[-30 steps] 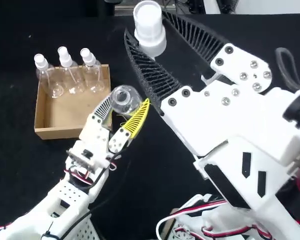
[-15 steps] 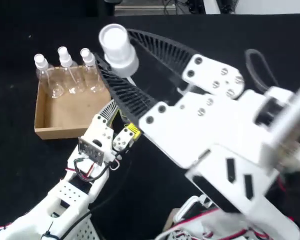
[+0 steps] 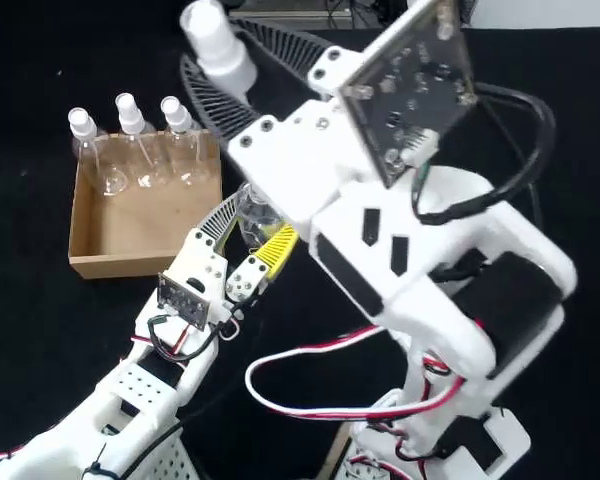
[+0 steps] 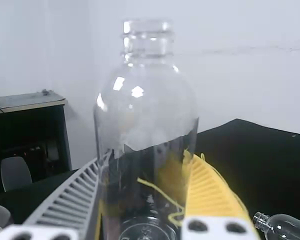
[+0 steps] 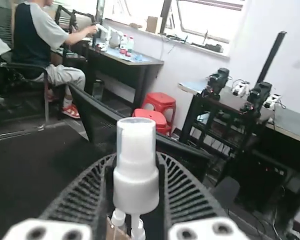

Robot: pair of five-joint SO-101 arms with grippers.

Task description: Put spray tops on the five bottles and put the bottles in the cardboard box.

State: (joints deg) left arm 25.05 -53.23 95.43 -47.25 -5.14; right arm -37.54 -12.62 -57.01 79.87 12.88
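Both clamped: left claw [image 3: 255, 218] on upright bottle [image 4: 146, 115], right claw [image 3: 216, 48] on raised spray top [image 5: 135, 160].

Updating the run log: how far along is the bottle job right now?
Done: three capped bottles stand in the cardboard box. In hand: the left gripper holds an open bottle upright, and the right gripper holds a spray top, not yet on it. Left: cap this one, box it, then the uncapped bottle lying on the table.

Black table [image 3: 40, 330] with cardboard box [image 3: 110, 264] and a loose bottle [image 4: 284, 228]
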